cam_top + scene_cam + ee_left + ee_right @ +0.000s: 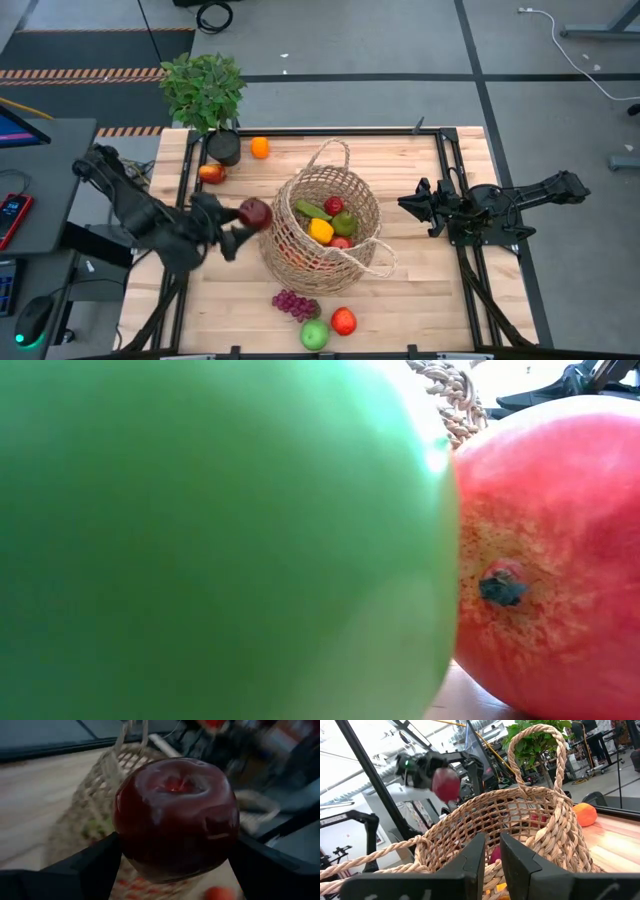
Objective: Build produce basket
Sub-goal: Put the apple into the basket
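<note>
Left gripper (247, 222) pinches a dark red apple (255, 212) just beside the wicker basket (290, 255) rim — early release drops it outside; right gripper (408, 204) jaws nearly closed, near the surface's right edge.

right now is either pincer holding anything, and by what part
The left pincer grips a dark red apple by its sides, beside the basket rim. The right pincer holds nothing.
</note>
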